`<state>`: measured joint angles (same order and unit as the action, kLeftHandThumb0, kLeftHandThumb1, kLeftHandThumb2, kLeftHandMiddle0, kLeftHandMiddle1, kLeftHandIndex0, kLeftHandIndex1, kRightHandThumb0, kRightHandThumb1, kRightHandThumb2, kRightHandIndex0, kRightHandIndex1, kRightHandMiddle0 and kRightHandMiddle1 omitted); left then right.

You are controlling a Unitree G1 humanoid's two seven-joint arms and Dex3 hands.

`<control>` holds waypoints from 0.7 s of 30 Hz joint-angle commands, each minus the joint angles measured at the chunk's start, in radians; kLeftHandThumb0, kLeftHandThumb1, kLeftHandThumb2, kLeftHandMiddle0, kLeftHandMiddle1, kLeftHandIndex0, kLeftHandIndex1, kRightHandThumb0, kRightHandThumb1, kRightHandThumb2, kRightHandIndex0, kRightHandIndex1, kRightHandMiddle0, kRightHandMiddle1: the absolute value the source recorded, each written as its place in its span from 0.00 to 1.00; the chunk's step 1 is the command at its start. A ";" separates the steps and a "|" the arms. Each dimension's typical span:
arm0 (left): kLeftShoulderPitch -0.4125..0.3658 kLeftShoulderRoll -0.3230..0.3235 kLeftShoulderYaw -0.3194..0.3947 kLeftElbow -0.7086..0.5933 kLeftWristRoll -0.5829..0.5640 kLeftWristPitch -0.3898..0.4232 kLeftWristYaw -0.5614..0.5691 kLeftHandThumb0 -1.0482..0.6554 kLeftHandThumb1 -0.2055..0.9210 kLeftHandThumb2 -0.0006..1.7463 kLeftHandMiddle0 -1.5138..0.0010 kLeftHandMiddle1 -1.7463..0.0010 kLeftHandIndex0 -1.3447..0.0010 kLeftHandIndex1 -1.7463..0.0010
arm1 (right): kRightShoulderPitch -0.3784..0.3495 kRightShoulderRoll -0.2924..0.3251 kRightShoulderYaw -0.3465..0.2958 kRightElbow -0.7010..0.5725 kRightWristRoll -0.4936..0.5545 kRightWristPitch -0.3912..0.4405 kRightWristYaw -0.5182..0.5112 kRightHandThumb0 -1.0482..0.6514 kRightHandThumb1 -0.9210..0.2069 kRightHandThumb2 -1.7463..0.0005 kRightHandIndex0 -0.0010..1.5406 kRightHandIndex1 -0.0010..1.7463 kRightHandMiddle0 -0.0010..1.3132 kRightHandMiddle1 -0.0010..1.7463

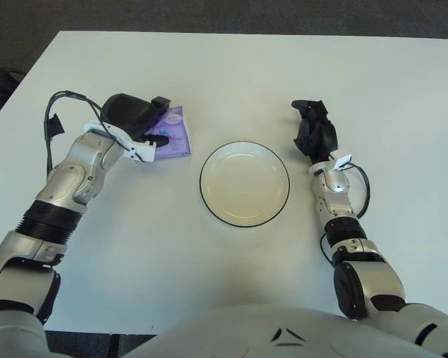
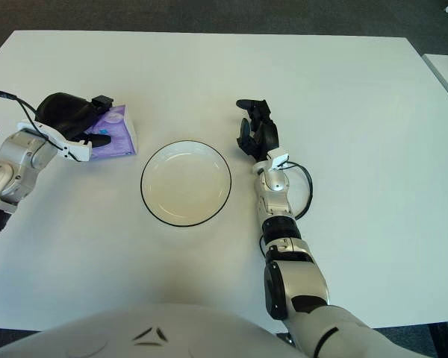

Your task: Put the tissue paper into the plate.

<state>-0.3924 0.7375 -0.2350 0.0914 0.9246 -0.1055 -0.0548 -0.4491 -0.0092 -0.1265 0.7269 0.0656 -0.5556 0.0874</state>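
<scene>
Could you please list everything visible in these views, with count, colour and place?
table: one, white, fills most of the view.
plate: one, white with a dark rim, at the table's centre, nothing in it.
tissue pack: one, purple, left of the plate, partly under the left hand.
left hand: one, black, over the tissue pack's left part.
right hand: one, black, right of the plate, holding nothing.

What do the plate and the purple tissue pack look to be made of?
Plate: probably glazed ceramic, possibly melamine; glossy cream surface with a thin dark rim line. Tissue pack: likely thin plastic film wrap; shiny purple printed surface, partly covered by the left hand. The right hand shows right of the plate.
</scene>
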 commanded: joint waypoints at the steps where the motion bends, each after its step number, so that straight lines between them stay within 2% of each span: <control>1: 0.066 -0.042 0.028 0.035 -0.038 -0.043 0.146 0.44 0.53 0.71 0.15 0.00 0.20 0.00 | 0.223 0.036 -0.015 0.148 0.031 0.096 0.014 0.29 0.00 0.59 0.25 0.24 0.23 0.69; 4: 0.057 -0.086 0.061 0.079 -0.089 -0.086 0.271 0.45 0.54 0.70 0.15 0.00 0.20 0.00 | 0.220 0.036 -0.019 0.153 0.036 0.101 0.023 0.31 0.00 0.59 0.25 0.26 0.26 0.70; 7: 0.039 -0.112 0.078 0.111 -0.114 -0.108 0.340 0.46 0.54 0.70 0.16 0.00 0.22 0.00 | 0.216 0.034 -0.022 0.159 0.037 0.103 0.029 0.32 0.00 0.59 0.24 0.28 0.26 0.70; 21: -0.035 -0.198 0.139 0.207 -0.239 -0.239 0.526 0.51 0.50 0.71 0.17 0.00 0.24 0.00 | 0.211 0.032 -0.019 0.175 0.023 0.092 0.039 0.33 0.00 0.58 0.22 0.30 0.21 0.67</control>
<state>-0.3840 0.5607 -0.1462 0.2652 0.7310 -0.3007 0.3847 -0.4503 -0.0093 -0.1332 0.7277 0.0672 -0.5540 0.1250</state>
